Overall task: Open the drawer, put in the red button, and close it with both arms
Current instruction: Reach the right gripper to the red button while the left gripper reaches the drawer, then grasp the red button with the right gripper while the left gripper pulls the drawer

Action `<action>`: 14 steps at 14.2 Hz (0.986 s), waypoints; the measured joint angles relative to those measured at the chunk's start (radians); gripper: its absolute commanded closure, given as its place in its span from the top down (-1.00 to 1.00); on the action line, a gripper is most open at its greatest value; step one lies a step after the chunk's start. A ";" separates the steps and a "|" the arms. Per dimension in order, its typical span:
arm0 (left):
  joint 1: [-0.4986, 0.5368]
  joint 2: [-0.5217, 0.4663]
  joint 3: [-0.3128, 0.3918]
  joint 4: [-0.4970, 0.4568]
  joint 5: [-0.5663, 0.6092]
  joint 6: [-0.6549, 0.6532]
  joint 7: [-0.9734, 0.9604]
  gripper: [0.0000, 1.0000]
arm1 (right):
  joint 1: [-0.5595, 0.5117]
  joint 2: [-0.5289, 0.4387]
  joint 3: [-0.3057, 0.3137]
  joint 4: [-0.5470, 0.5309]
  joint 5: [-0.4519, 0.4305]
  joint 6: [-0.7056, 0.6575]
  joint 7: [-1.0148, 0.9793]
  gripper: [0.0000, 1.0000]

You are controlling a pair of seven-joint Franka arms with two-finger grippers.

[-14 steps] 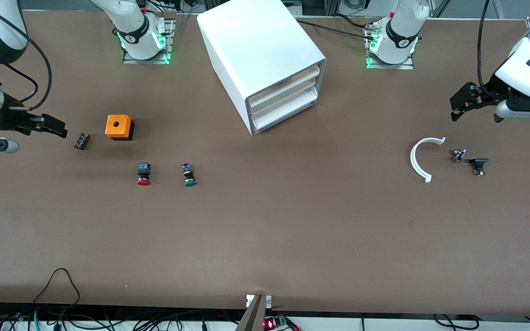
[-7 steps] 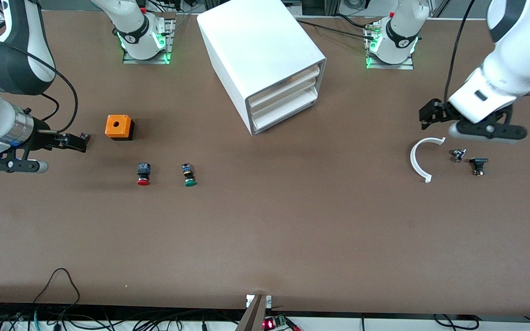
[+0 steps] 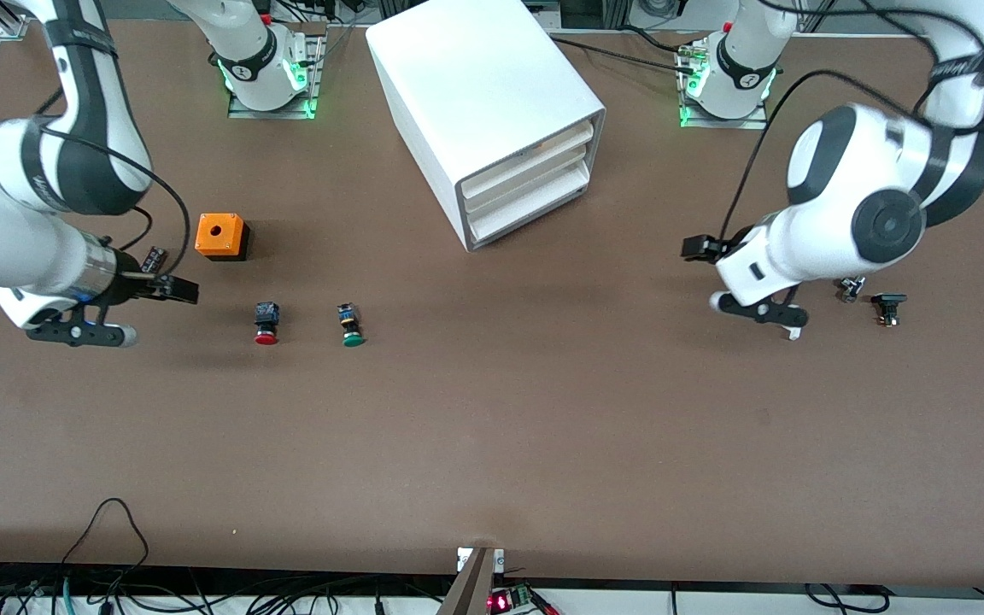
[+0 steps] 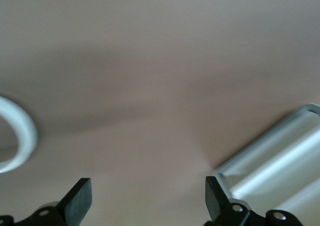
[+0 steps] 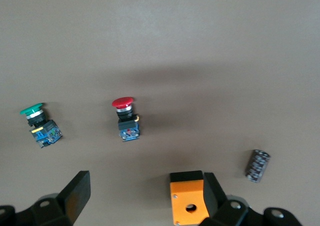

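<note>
The red button [image 3: 266, 325] lies on its side on the brown table, beside the green-capped button [image 3: 353, 326]. It also shows in the right wrist view [image 5: 125, 118]. My right gripper [image 3: 180, 290] is open and empty over the table, between a small black cylinder [image 3: 153, 259] and the red button; in the right wrist view [image 5: 145, 193] the button lies apart from its fingers. My left gripper [image 3: 697, 248] is open and empty in the left wrist view [image 4: 147, 201], over bare table between a white arc [image 4: 20, 136] and the white drawer cabinet [image 3: 492, 111]. The cabinet's three drawers [image 3: 526, 192] are shut.
An orange box with a hole [image 3: 220, 236] stands beside the right gripper and shows close to one finger in the right wrist view [image 5: 189, 198]. The white arc [image 3: 793, 330] is mostly hidden under the left arm. Two small dark parts [image 3: 851, 289] [image 3: 888, 307] lie near it.
Both arms have swung in toward the middle of the table. The right gripper moved past the black cylinder toward the red button. The left gripper moved over the white arc toward the cabinet.
</note>
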 measured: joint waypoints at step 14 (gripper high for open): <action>-0.040 0.100 -0.215 -0.319 -0.584 0.182 0.190 1.00 | 0.043 0.096 0.067 -0.276 -0.013 0.441 0.091 1.00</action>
